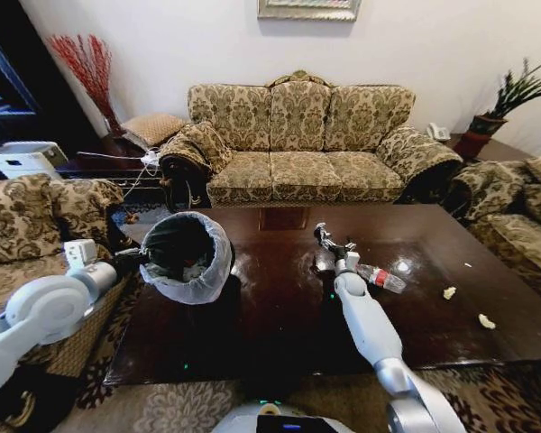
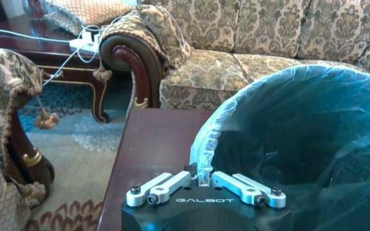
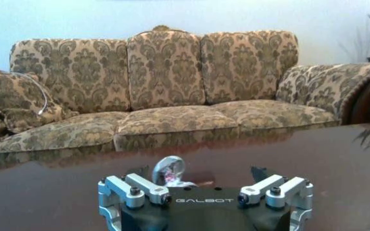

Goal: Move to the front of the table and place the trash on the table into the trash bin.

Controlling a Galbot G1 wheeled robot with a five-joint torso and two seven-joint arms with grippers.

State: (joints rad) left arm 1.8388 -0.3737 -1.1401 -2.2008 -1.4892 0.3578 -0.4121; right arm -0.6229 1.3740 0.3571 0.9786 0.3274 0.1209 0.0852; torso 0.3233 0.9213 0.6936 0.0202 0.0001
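The trash bin (image 1: pixel 187 257), lined with a whitish bag, hangs tilted over the left part of the dark table (image 1: pixel 279 325). My left gripper (image 1: pixel 133 260) is shut on the bin's rim (image 2: pixel 201 154), which runs between the fingers of the left gripper (image 2: pixel 202 179). My right gripper (image 1: pixel 325 238) reaches over the table's middle and stands open (image 3: pixel 207 175). A small silvery round item (image 3: pixel 169 169) sits just in front of it, near one finger. A clear bottle with a red label (image 1: pixel 381 277) lies beside the right forearm. Pale paper scraps (image 1: pixel 449 292) (image 1: pixel 486 321) lie on the right of the table.
A patterned sofa (image 1: pixel 298 144) stands behind the table. Armchairs flank it on the left (image 1: pixel 36 225) and on the right (image 1: pixel 523 216). A side table with cables (image 1: pixel 117 162) is at the back left. A potted plant (image 1: pixel 514 99) is at the back right.
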